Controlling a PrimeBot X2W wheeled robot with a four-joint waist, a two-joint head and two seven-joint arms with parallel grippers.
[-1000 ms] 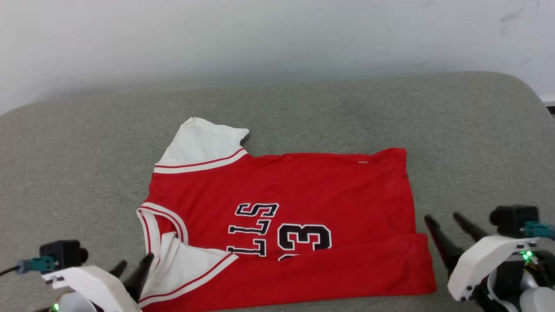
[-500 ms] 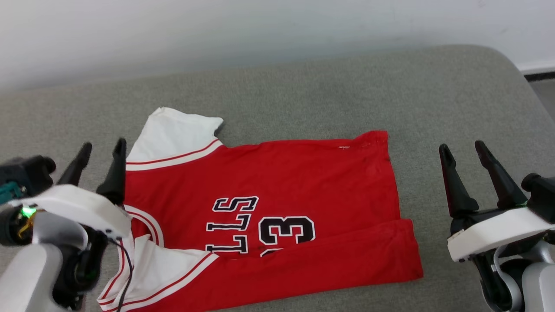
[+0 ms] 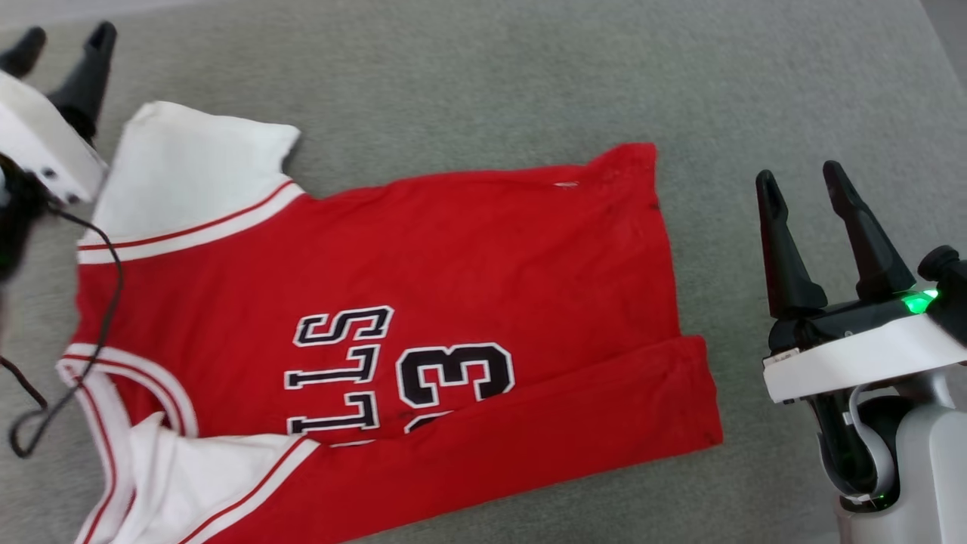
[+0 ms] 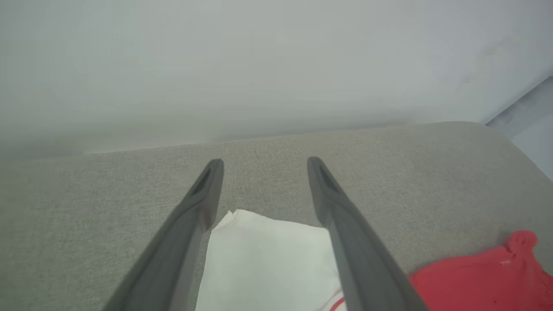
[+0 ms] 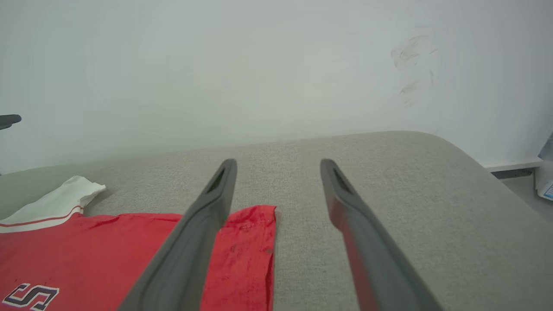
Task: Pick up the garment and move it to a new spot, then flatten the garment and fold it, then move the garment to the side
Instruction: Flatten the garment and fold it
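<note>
So the garment [image 3: 453,287] lies mostly flat on the grey cushion [image 3: 529,75], with its near long edge already folded up over the bottom of the lettering. One fold in, I'd say. The far white sleeve [image 3: 196,159] isn't tucked yet, and the move aside is left too. The left gripper [image 3: 66,36] hangs spread and empty by that sleeve's far corner. The right gripper [image 3: 799,174], also spread and empty, sits just right of the hem.

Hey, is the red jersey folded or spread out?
Partly folded: the garment lies flat on the cushion, with its near edge turned over, covering part of the number.
</note>
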